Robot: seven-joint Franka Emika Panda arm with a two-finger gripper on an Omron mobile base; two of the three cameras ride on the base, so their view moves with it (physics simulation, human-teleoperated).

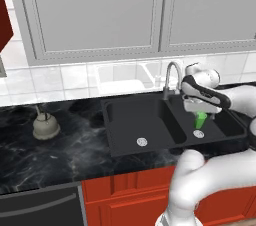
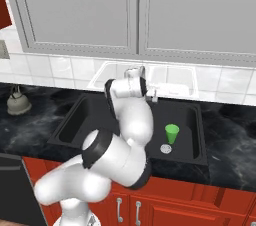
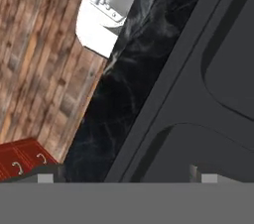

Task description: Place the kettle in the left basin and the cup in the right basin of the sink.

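The green cup [image 1: 200,119] [image 2: 171,133] stands upright in the narrower right basin [image 1: 223,126] [image 2: 188,120] of the black sink, just behind its silver drain [image 2: 166,148]. My gripper [image 1: 201,108] hangs in the air to the left of the cup. In the hand view its fingertips [image 3: 45,178] stand wide apart, so the gripper [image 3: 126,177] is open and holds nothing. The beige-grey kettle [image 1: 46,125] [image 2: 18,101] sits on the dark marble counter well to the left of the sink. The wider left basin [image 1: 135,120] [image 2: 75,126] holds nothing but its drain [image 1: 142,142].
A chrome gooseneck faucet [image 1: 172,76] rises behind the divider between the basins, close to my hand. Grey wall cabinets [image 1: 100,10] hang above the tiled backsplash. Red base cabinets [image 2: 200,205] run under the counter [image 1: 50,155]. A dark appliance front [image 1: 40,207] stands at the lower left.
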